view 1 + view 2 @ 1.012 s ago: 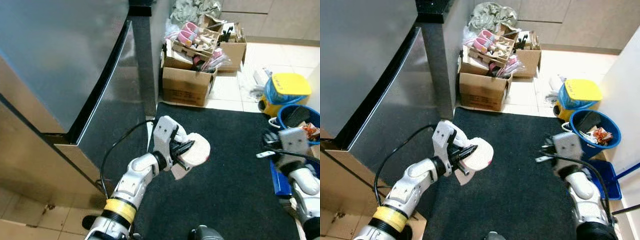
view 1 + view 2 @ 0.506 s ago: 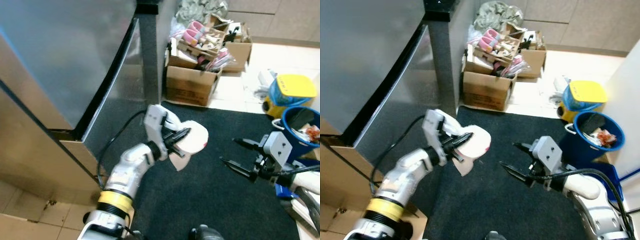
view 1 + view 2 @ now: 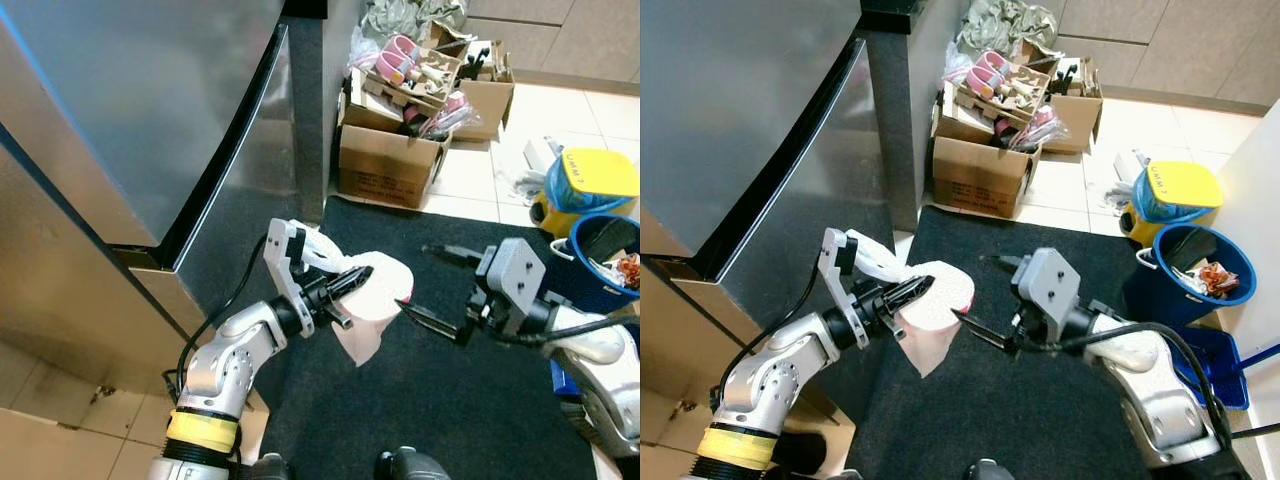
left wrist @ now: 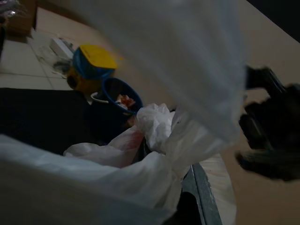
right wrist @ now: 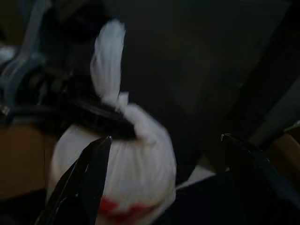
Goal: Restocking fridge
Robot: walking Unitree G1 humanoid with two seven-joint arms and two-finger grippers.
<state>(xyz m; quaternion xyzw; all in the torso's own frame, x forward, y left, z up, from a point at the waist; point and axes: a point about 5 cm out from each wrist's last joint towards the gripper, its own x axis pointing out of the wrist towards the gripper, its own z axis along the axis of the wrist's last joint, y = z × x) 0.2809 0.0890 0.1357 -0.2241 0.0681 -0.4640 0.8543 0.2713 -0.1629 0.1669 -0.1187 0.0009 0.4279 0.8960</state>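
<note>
Left gripper (image 3: 345, 290) clamped on the knotted neck of a white plastic bag (image 3: 375, 305), held mid-air over the black mat (image 3: 480, 400). Right gripper (image 3: 425, 285) spread wide, fingertips just beside the bag at its 3 o'clock. Steel fridge (image 3: 150, 110) at 10 o'clock, doors closed. Cardboard boxes (image 3: 385, 165) at 12, blue bucket (image 3: 605, 255) at 3.
</note>
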